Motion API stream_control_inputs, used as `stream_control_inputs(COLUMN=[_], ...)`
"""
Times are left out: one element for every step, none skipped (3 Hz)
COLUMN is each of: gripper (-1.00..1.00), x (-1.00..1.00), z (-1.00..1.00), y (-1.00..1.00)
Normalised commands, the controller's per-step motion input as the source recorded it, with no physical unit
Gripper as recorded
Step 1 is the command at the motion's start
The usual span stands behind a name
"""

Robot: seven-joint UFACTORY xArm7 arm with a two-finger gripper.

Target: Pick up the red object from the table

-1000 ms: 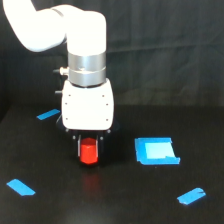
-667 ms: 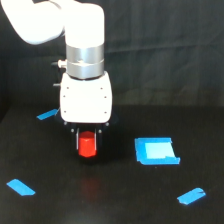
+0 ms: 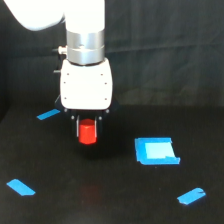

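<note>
The red object (image 3: pixel 87 132) is a small red-orange block held between the fingers of my gripper (image 3: pixel 88 135). The gripper is shut on it and hangs from the white arm above. The block is lifted off the black table (image 3: pixel 110 200); a faint red reflection shows on the surface below it. The fingertips are mostly hidden in dark shadow beside the block.
A blue square patch (image 3: pixel 156 150) lies to the exterior view's right of the gripper. Blue tape strips lie at the back left (image 3: pixel 48 114), front left (image 3: pixel 21 187) and front right (image 3: pixel 191 196).
The gripper has risen with the red block in it, lifting the block off the table. It has stayed over about the same spot.
</note>
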Motion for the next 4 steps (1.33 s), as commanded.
stream_control_inputs(gripper=[-1.0,-0.95,-1.0,-0.96], x=[0.14,0.12,0.03,0.04], z=[1.0,0.92,0.76,0.53], y=[-0.06,-0.08,0.03,0.04])
